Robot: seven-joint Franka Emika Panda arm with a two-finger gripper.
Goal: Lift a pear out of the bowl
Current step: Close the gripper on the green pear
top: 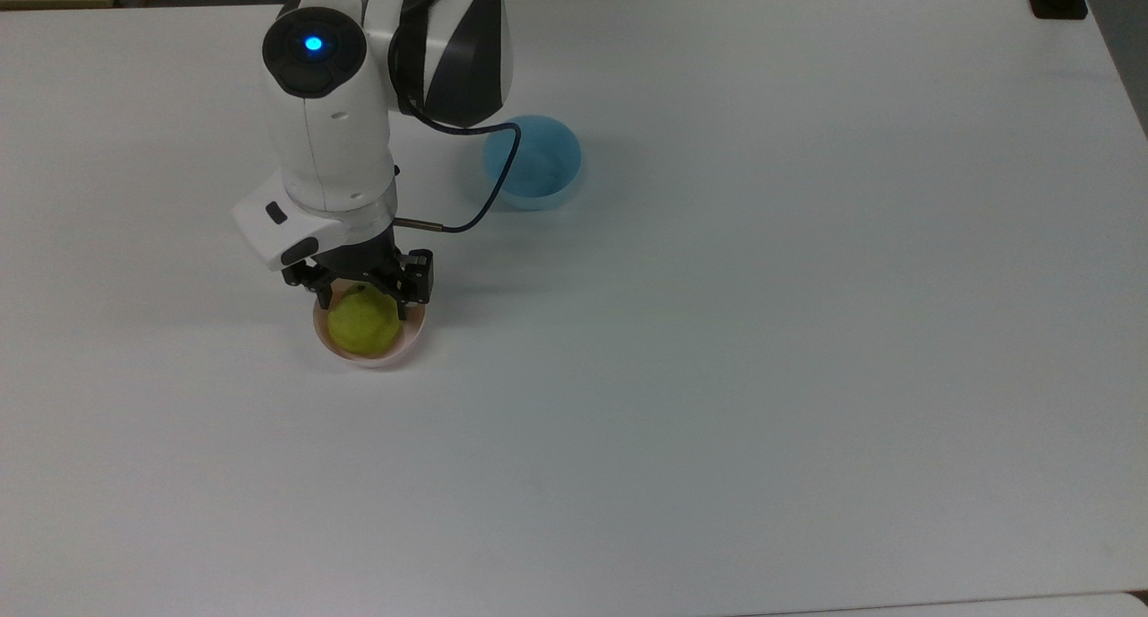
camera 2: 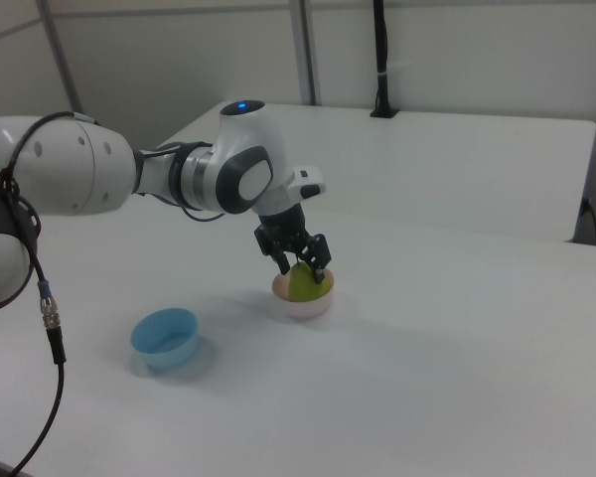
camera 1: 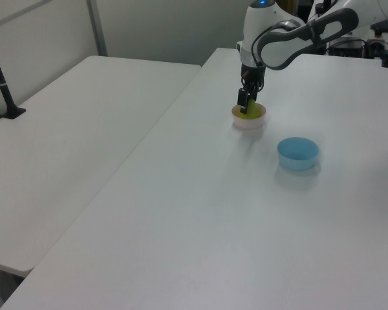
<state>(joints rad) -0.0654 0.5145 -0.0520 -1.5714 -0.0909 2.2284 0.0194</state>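
— Where is your hand (top: 362, 299) sitting, and how wide is it?

— It is hanging right over the pink bowl (top: 405, 341), fingers pointing down and spread apart, one on each side of the narrow top of the pear (top: 363, 324). In the right view the hand (camera 2: 302, 266) is straddling the pear (camera 2: 304, 283) with both fingertips at the fruit's upper part. You cannot tell whether the fingers are pressing on it; they are looking released rather than clamped.

— And the pear itself?

— It is sitting upright inside the bowl (camera 2: 302, 304), in the left view too, where the hand (camera 1: 245, 107) is covering part of the pear (camera 1: 251, 113) over the bowl (camera 1: 248, 122).

— What room are you getting around it?

— The light blue bowl (top: 533, 161) is standing well apart, toward the top view's upper right, with the arm's black cable (top: 489, 182) looping in front of it. The white desk (top: 771, 330) is lying open toward the top view's right and bottom, and the bowl is staying far from every desk edge.
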